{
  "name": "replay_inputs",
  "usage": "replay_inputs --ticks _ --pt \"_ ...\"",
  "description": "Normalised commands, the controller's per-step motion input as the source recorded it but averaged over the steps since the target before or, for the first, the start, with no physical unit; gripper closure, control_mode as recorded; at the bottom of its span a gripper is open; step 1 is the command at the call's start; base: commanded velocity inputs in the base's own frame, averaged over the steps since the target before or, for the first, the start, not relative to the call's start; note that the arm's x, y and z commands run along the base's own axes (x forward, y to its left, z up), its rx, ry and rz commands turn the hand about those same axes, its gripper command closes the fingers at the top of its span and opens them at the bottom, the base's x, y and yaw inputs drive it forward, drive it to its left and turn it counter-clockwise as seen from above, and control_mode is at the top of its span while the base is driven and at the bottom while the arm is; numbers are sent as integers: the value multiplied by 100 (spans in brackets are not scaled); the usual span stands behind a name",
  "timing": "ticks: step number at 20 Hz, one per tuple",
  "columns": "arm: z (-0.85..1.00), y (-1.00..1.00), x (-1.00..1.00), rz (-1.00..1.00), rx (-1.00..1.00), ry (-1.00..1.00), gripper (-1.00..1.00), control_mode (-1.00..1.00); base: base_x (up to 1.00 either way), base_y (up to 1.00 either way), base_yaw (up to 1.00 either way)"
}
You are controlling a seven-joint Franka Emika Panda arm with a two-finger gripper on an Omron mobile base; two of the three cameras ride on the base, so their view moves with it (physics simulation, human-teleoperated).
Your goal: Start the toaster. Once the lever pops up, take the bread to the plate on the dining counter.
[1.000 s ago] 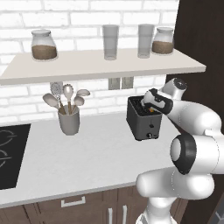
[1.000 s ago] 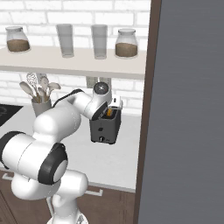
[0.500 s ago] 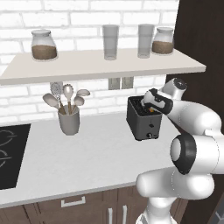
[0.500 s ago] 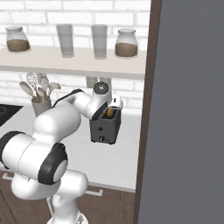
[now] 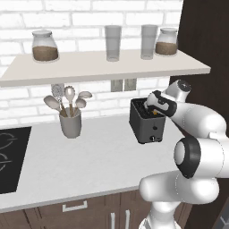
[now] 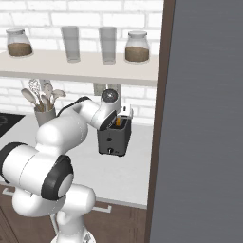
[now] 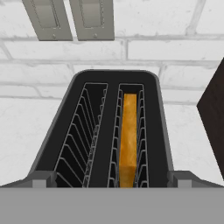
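On the left of the pale worktop (image 5: pixel 89 156) stands a grey utensil cup (image 5: pixel 70 125) of spoons. Right of it sits the boxy dark grey-black toaster (image 5: pixel 146 123), with the tan, brown-crusted bread slice (image 7: pixel 127 140) sunk upright in its right-hand slot. The white arm's two-finger gripper (image 5: pixel 152 103) hovers just above the slots; nothing has shifted over the last second. Whether its fingers are spread or closed, I cannot tell. Judging by this stillness, toasting is probably under way and the arm is waiting for the lever.

Toaster (image 5: pixel 146 121) on pale worktop (image 5: pixel 89 161), hand over its slots; utensil cup (image 5: pixel 70 123) to left.
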Motion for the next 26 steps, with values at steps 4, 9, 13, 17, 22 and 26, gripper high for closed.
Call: replay_inputs --ticks 4,9,13,17,22,26 --pt "0 0 0 0 0 0 -100 -100 0 0 0" --pt "0 0 0 0 0 0 -100 -100 0 0 0" --pt "0 0 0 0 -1 0 -100 -100 0 0 0" --pt "-1 0 0 0 -1 0 -100 -100 0 0 0" --pt "-13 0 6 0 -3 0 -100 -100 0 0 0" --pt "-17 0 0 -1 0 -3 -100 -100 0 0 0"
